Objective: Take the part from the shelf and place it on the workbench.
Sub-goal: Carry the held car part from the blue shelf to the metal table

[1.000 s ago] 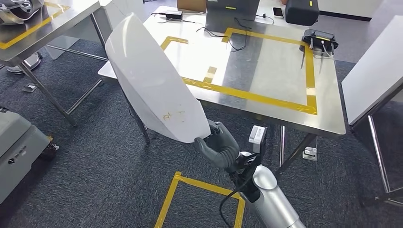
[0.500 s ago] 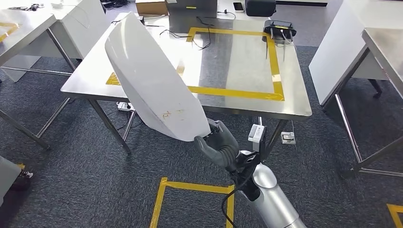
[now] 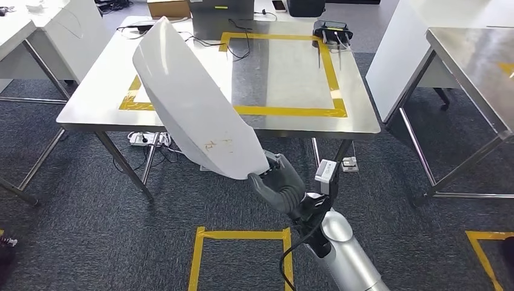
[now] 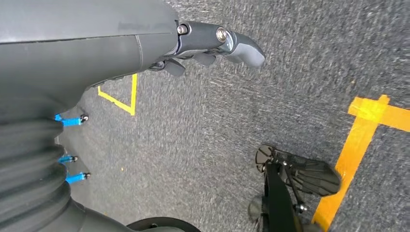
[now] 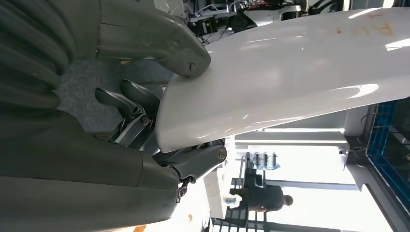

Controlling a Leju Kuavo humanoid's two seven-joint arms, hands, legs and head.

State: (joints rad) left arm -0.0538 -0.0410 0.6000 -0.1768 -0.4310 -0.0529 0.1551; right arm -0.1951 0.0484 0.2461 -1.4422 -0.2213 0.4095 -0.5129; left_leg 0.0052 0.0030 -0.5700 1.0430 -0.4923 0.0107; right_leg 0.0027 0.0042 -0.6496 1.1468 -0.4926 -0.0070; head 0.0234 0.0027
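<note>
White curved part [image 3: 193,103], a large smooth shell-like panel with faint orange marks near its lower end, is held up in the air in front of the robot, tilted so its broad end leans up and to the left. Its narrow lower edge is clamped in the right hand [image 3: 277,185], thumb [image 5: 159,38] on one face and darker fingers [image 5: 193,162] wrapped against the other. From the head view the part hangs over the near edge of the workbench [image 3: 357,115], not resting on it.

The workbench is a steel table with a rectangle of yellow tape [image 3: 291,111] on its top. At its far edge sit a grey box [image 3: 221,15], a black device with cables [image 3: 330,29] and a cardboard box [image 3: 168,7]. A power strip [image 3: 140,139] lies on the dark grey carpet [image 3: 79,230] under the table. More steel tables stand to the left [image 3: 15,27] and right [image 3: 479,60]. A square of yellow tape [image 3: 241,235] marks the floor near the robot.

The left hand [image 4: 212,46] hangs over the carpet, holding nothing, its fingers loosely bent.
</note>
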